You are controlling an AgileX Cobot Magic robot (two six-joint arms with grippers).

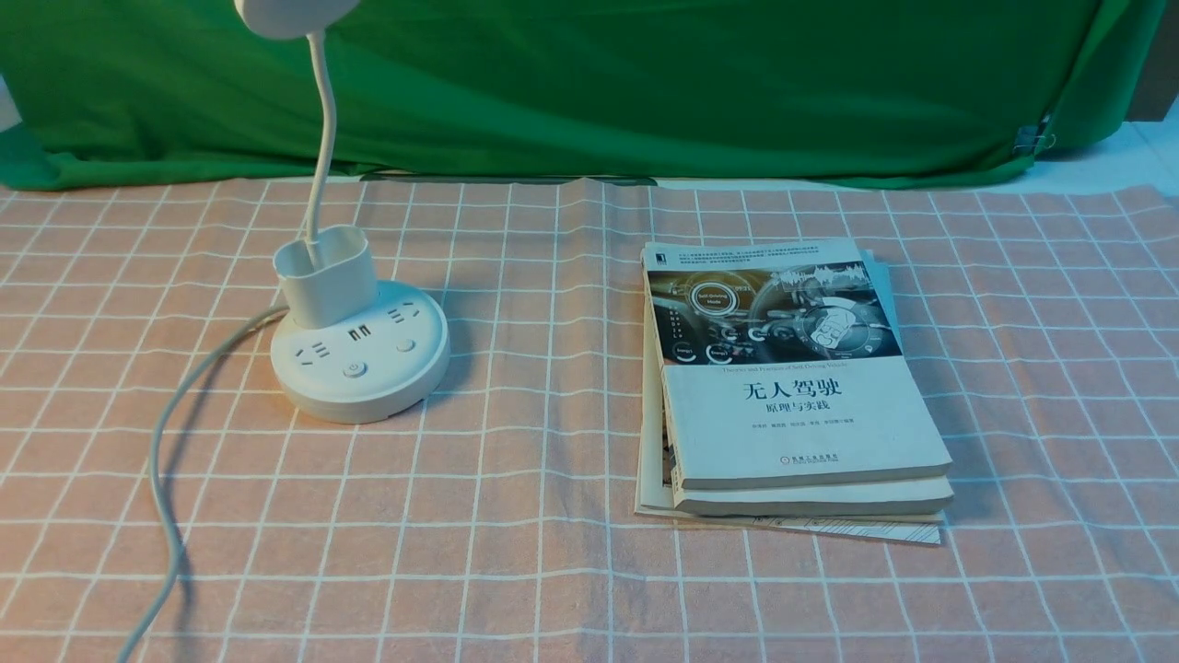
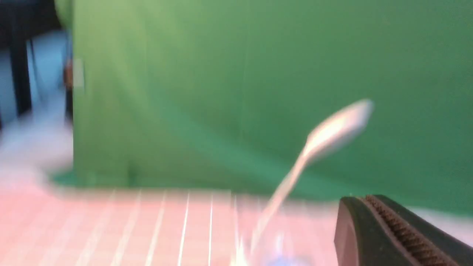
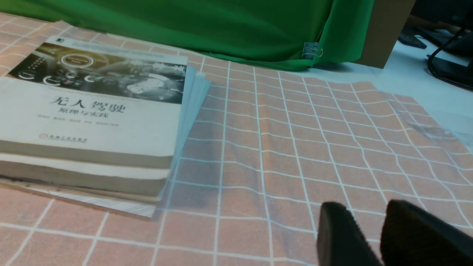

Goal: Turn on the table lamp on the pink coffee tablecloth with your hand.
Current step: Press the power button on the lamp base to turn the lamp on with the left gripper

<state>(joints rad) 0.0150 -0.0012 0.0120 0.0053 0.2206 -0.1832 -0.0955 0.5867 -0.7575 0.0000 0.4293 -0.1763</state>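
The white table lamp stands at the left of the pink coffee tablecloth (image 1: 553, 571). Its round puck base (image 1: 359, 368) carries sockets and buttons, with an oval cup (image 1: 327, 276) on it and a thin neck (image 1: 320, 138) rising to the head (image 1: 295, 11), which is cut off by the frame's top. Its grey cord (image 1: 158, 460) trails toward the near left. No gripper shows in the front view. The left wrist view is blurred; it shows the lamp head (image 2: 340, 127) ahead and my left gripper (image 2: 360, 200) shut and empty. My right gripper (image 3: 369, 212) hangs slightly open and empty over bare cloth (image 3: 281, 147).
A stack of books (image 1: 792, 387) lies right of the middle, also in the right wrist view (image 3: 92, 111). The green backdrop cloth (image 1: 645, 83) hangs along the far edge, held by a clip (image 1: 1032, 138) at the right. The white tabletop (image 3: 417, 81) shows beyond the cloth's right edge.
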